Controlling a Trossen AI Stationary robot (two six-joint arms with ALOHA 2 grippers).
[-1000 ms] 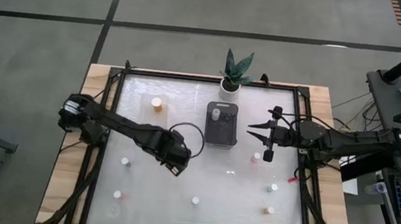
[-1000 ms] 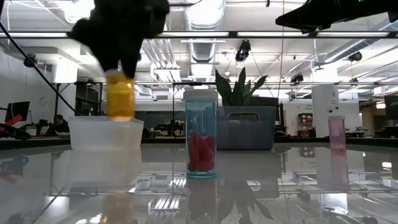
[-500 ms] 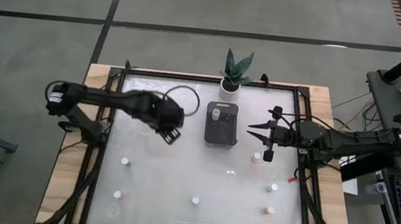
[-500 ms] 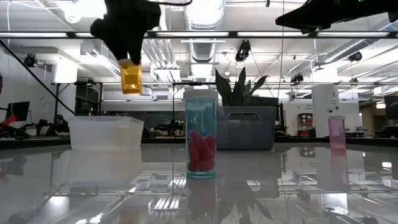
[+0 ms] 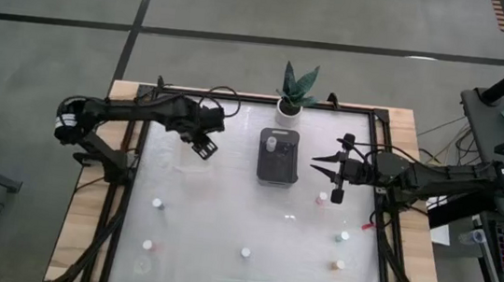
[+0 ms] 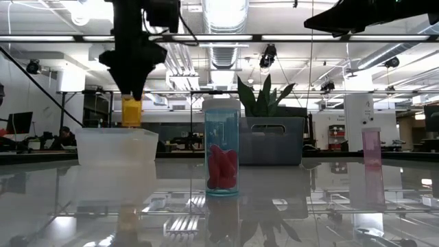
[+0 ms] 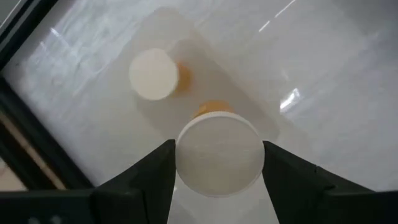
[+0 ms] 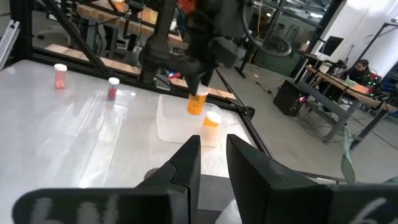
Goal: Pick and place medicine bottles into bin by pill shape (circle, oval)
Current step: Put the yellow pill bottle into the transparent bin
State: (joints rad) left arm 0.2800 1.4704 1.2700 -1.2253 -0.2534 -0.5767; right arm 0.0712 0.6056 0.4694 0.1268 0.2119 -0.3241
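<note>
My left gripper (image 5: 203, 143) is shut on an orange-bodied, white-capped medicine bottle (image 6: 131, 112) and hangs over the clear bin (image 6: 116, 146) at the far left. A second orange bottle (image 7: 155, 73) stands in that bin. My right gripper (image 5: 315, 165) is open and empty, in the air to the right of the dark bin (image 5: 277, 167), which holds one white bottle (image 5: 271, 144). Several small bottles stand on the table, among them a teal one with red pills (image 6: 222, 161) and a pinkish one (image 6: 371, 154). My left gripper pinches the orange bottle at its capped top end (image 7: 217, 152) between its two fingers (image 7: 152, 174), which come from above and point down. The bottle hangs upright below the fingers, its base (image 6: 131, 125) just above the clear bin's rim.
A potted green plant (image 5: 294, 94) stands at the far edge behind the dark bin. Loose bottles stand at the near left (image 5: 147, 244), near middle (image 5: 245, 251) and near right (image 5: 340, 263). A black frame runs round the table.
My left gripper has carried the orange bottle from the table's middle toward the far left, up and over to the clear bin, then come down a little above it. The bottle has stayed upright in the hold.
</note>
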